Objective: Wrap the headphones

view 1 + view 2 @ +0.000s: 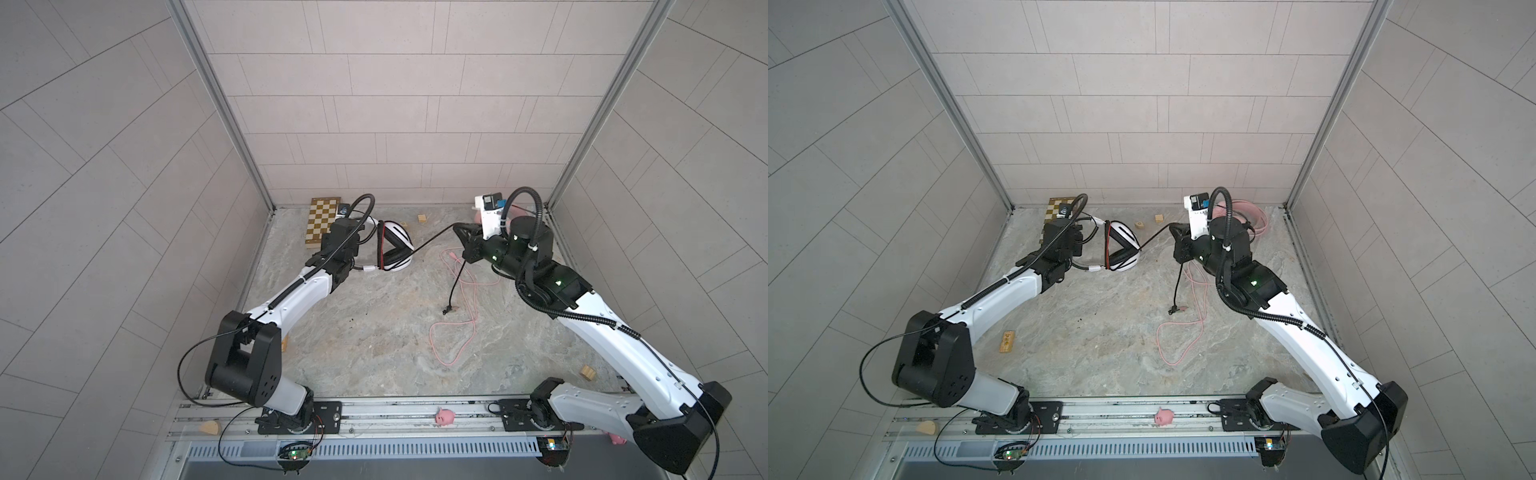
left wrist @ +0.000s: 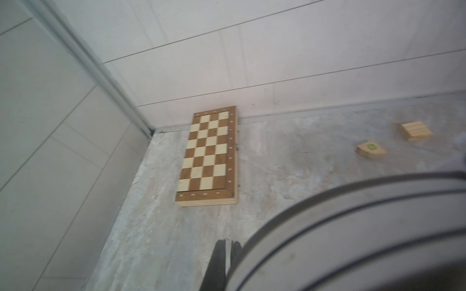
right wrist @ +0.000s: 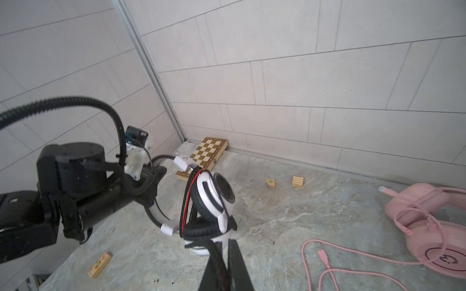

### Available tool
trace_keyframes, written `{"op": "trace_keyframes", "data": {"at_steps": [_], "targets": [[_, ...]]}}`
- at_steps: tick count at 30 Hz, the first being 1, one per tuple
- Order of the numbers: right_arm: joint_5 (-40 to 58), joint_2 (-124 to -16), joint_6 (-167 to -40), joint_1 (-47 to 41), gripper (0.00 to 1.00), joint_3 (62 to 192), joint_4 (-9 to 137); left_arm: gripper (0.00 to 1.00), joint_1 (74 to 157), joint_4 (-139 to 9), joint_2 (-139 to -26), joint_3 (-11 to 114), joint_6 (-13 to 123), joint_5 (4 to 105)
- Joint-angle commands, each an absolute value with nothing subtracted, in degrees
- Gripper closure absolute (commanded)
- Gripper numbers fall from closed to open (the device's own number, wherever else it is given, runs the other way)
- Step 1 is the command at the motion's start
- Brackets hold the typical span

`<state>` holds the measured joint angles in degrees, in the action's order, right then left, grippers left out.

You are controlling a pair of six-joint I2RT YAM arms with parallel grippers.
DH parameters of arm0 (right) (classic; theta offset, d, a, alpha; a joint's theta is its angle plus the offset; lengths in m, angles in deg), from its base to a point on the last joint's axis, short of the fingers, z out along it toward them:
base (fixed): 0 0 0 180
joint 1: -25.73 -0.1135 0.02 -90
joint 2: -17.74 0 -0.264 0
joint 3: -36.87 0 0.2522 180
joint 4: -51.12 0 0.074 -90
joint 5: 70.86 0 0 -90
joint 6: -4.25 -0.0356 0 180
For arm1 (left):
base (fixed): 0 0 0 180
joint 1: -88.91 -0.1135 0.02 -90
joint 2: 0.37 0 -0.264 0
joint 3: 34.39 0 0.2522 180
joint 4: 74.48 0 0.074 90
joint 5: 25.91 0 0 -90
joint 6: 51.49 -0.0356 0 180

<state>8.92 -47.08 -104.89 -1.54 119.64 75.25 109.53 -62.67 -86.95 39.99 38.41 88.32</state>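
Both claws gripping the white headset and its cord.
The left claw (image 2: pixel 228 245) is closing tight on the band of the white headset (image 1: pixel 397 243), which is standing at the back left of the surface (image 1: pixel 374 353) beside a chessboard (image 1: pixel 322 220). The right claw (image 1: pixel 458 228) is pinching the black cord (image 1: pixel 432 237), which is stretching taut from the earcups. The pink headset (image 3: pixel 428 209) is lying at the back right, its pink cord (image 1: pixel 465 316) trailing loose.

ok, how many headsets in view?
2. The white headset is back left, band held in the left gripper; the pink headset lies back right, largely hidden behind the right arm in both top views.
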Motion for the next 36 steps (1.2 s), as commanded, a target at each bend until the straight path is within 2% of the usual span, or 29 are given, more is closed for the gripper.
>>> {"op": "trace_keyframes", "data": {"at_steps": [1, 13, 21, 36], "targets": [[5.54, -46.60, -107.47, 4.19, 0.92, 121.73, 70.43, 1.00, 111.31, -64.76, -87.46, 42.91, 34.65, 84.15], [2.85, -54.59, -108.94, 12.51, 0.92, 127.00, 67.87, 1.00, 122.57, -57.32, -89.31, 45.76, 19.37, 70.21], [-0.82, -58.21, -113.08, 17.59, 0.92, 123.79, 63.78, 1.00, 123.63, -59.80, -86.32, 44.70, 24.22, 56.86], [-3.85, -64.08, -113.60, 18.53, 0.92, 113.96, 62.27, 1.00, 123.54, -65.94, -78.56, 41.60, 29.67, 47.29]]}}
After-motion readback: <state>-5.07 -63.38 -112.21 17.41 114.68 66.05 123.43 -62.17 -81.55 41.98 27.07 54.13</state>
